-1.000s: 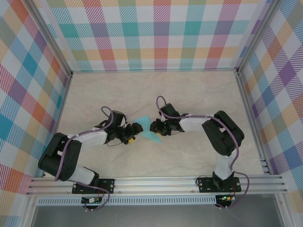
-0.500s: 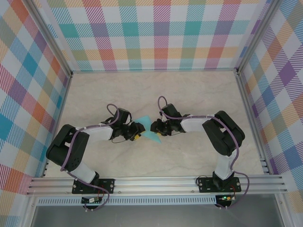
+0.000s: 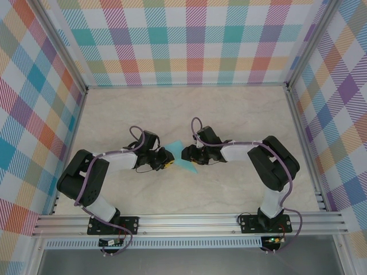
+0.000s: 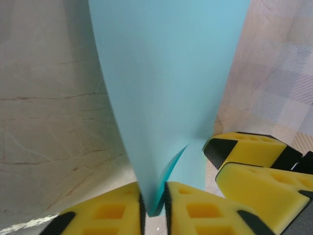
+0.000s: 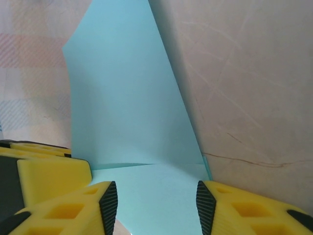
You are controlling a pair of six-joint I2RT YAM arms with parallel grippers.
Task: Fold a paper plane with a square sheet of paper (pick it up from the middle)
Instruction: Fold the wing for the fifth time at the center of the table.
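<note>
I'm on the remote link. L gripper [image 4: 154, 208] is pinched tight on the sheet of paper [image 4: 166, 88]. In the L wrist cam its two yellow fingers [image 4: 110, 213] sit almost together, w/ only the turquoise edge btwn the black pads. Sheet is creased, not flat. It rises away from the pinch as a tall curved panel, w/ a short split or fold just above the pads. R gripper [image 5: 152, 196] has its jaws spread wide. In the R wrist cam I see the sheet passing btwn its fingers, w/ a fold line running across just ahead of them. Can't tell if those pads touch the paper. In the top cam both grippers meet nose to nose near the middle of the marble-look table [image 3: 241, 114], sheet btwn them, one corner pointing near-right.
</note>
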